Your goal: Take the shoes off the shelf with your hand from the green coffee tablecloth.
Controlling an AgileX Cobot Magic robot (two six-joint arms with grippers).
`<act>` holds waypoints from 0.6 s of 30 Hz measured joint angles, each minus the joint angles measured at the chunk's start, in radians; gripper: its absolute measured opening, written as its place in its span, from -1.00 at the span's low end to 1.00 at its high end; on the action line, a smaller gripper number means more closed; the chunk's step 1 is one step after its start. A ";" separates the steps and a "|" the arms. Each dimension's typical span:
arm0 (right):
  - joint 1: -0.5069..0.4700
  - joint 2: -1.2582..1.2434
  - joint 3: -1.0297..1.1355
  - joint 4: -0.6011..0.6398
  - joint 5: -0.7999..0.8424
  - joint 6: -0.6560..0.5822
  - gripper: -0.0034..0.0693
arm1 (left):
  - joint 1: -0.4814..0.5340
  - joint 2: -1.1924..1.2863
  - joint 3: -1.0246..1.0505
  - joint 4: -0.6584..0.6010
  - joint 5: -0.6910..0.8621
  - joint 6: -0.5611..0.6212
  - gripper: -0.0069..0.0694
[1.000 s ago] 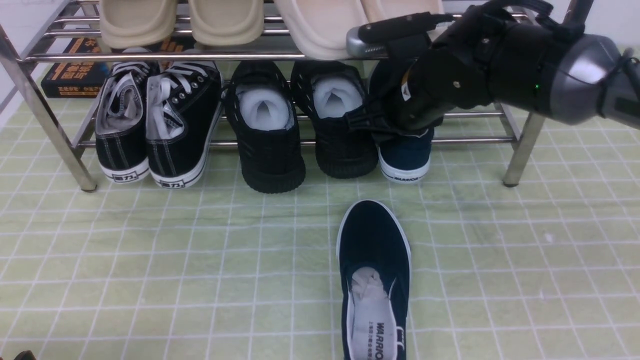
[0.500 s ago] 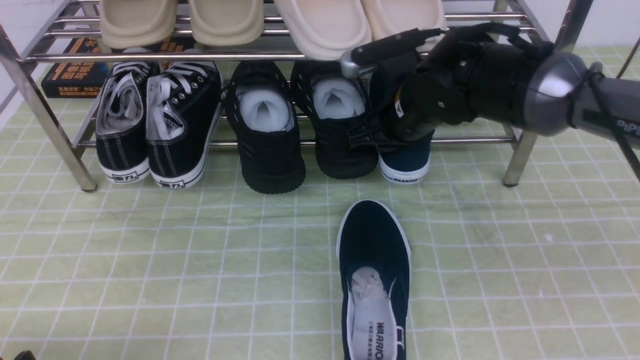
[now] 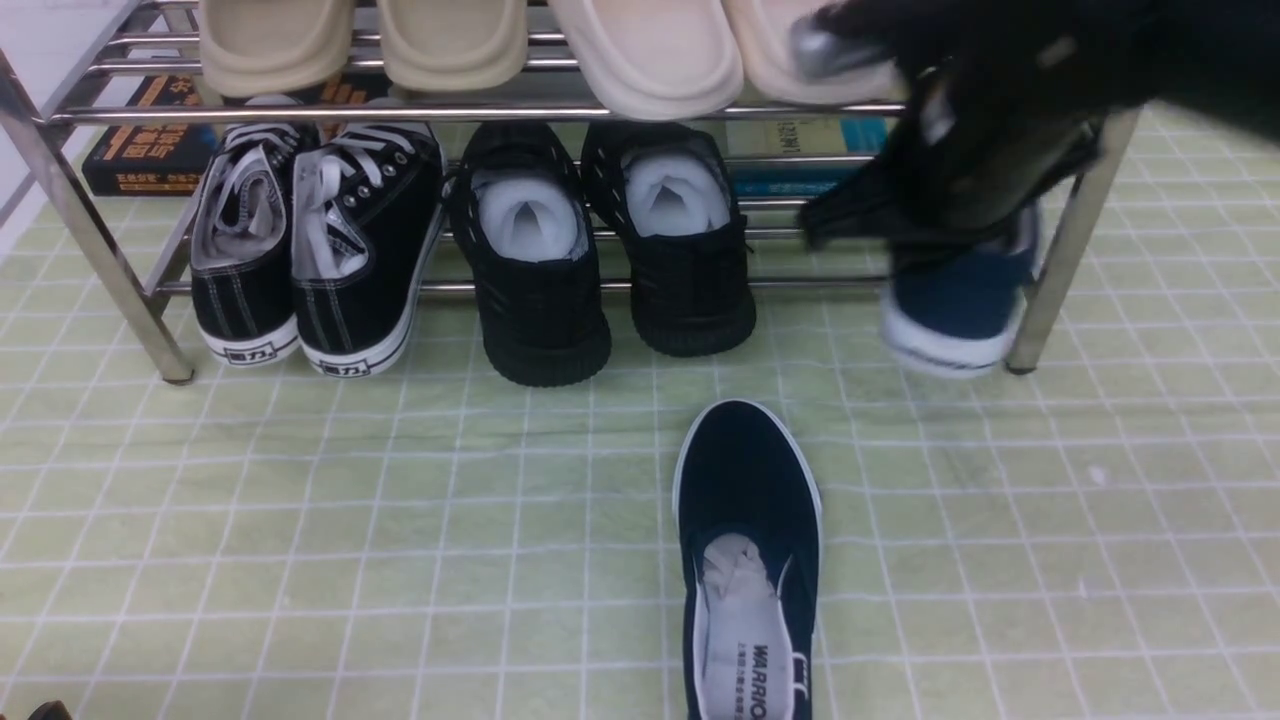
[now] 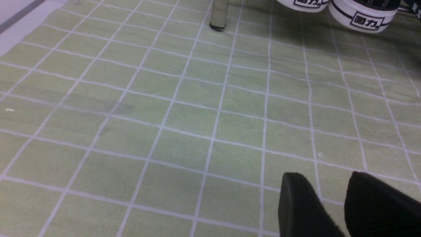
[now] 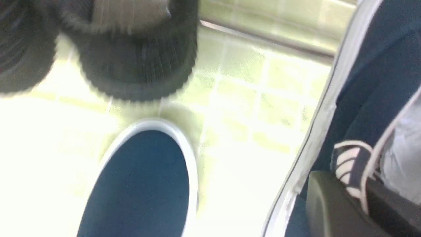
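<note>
My right gripper (image 3: 900,140), black and blurred, is at the shelf's right end, shut on one navy-blue slip-on shoe (image 3: 955,305). It holds the shoe off the cloth, in front of the shelf's (image 3: 300,112) right leg. In the right wrist view the gripper (image 5: 361,200) pinches the shoe's side wall (image 5: 368,98). The other navy shoe (image 3: 750,530) lies on the green tablecloth (image 3: 300,520), toe towards the shelf; it also shows in the right wrist view (image 5: 141,187). My left gripper (image 4: 332,197) hovers low over bare cloth (image 4: 164,115), its fingers slightly apart and empty.
On the lower tier stand black lace-up sneakers (image 3: 310,250) and black knit shoes (image 3: 600,250). Beige slippers (image 3: 450,40) sit on the upper tier. Books (image 3: 150,135) lie behind the shelf. The right shelf leg (image 3: 1060,270) is close beside the held shoe.
My right gripper has swung right and up, pulling the navy shoe off the lower tier from beside the black knit shoe to the right leg. The shoe on the cloth has not moved.
</note>
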 joint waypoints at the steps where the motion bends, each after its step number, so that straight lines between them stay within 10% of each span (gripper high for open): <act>1: 0.000 -0.006 0.000 0.000 0.000 0.000 -0.78 | 0.000 0.000 0.000 0.000 0.000 0.000 -0.18; 11: 0.042 -0.147 0.031 0.283 0.153 -0.113 -0.78 | 0.000 0.000 0.000 0.000 0.000 0.000 -0.18; 18: 0.346 -0.172 0.175 0.326 0.144 -0.019 -0.78 | 0.000 0.000 0.000 0.000 0.000 0.000 -0.18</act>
